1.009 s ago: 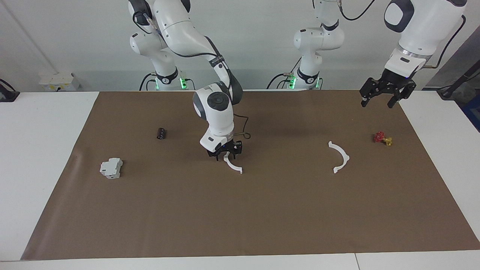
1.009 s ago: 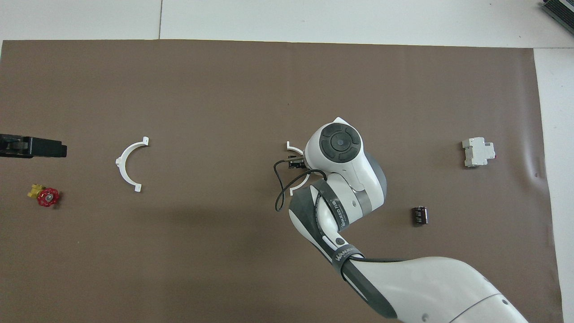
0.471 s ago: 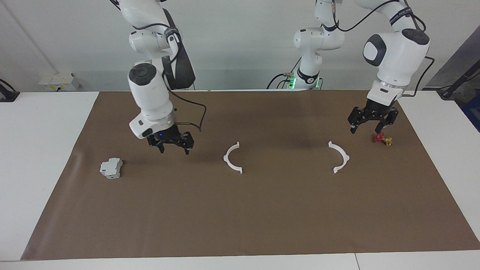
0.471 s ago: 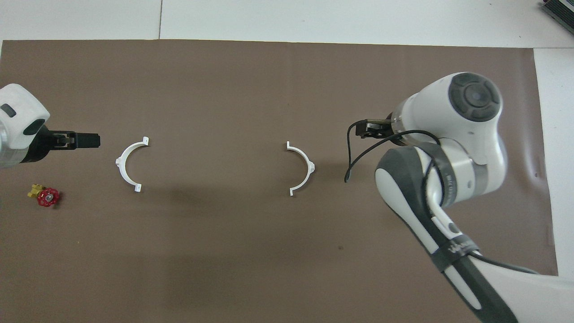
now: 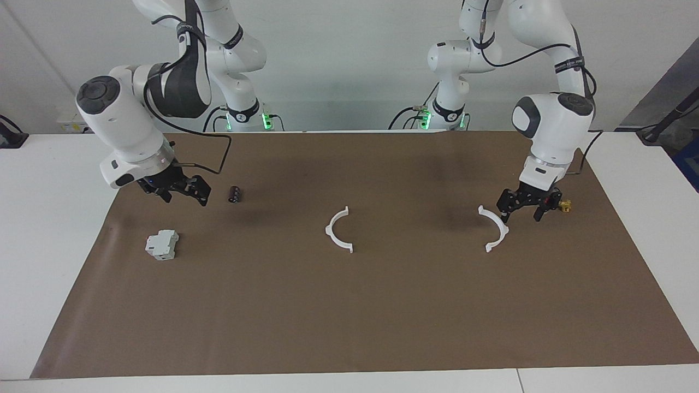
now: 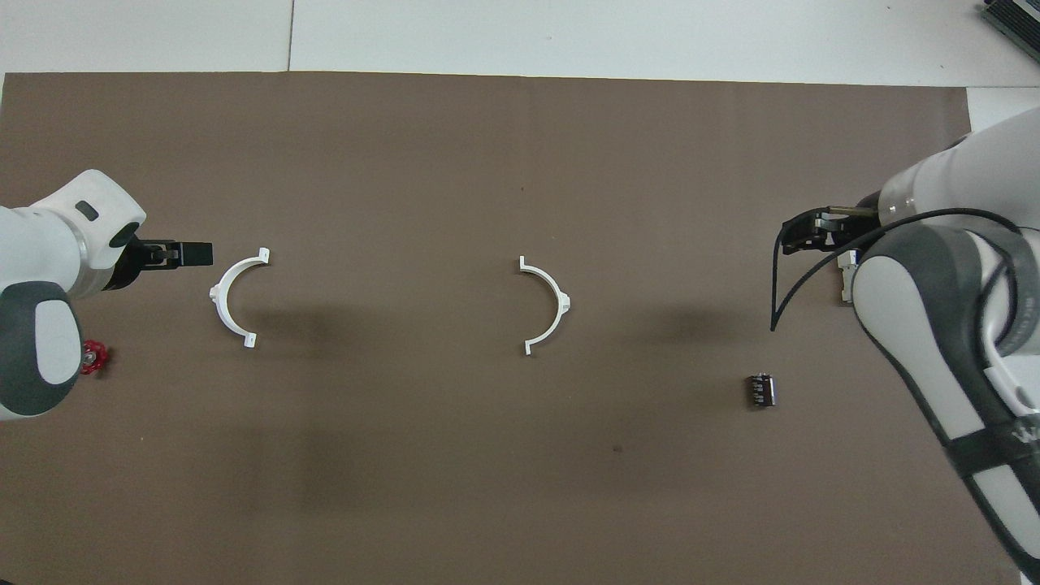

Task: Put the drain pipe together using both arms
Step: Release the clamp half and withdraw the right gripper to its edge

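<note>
Drain pipe in two separate half-rings on the brown mat (image 5: 382,327), one half (image 5: 338,230) mid-mat, other half (image 5: 495,227) toward the left arm's end, left gripper (image 5: 522,209) low just beside it, wrist pointing down, fingers spread and empty, right gripper (image 5: 177,190) raised over the mat near the black cylinder (image 5: 235,194), pointing down, fingers apart, empty.

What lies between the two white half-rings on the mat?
Nothing: between the half-ring at mid-table and the half-ring toward the left arm's end only bare brown mat shows, in both views.
</note>
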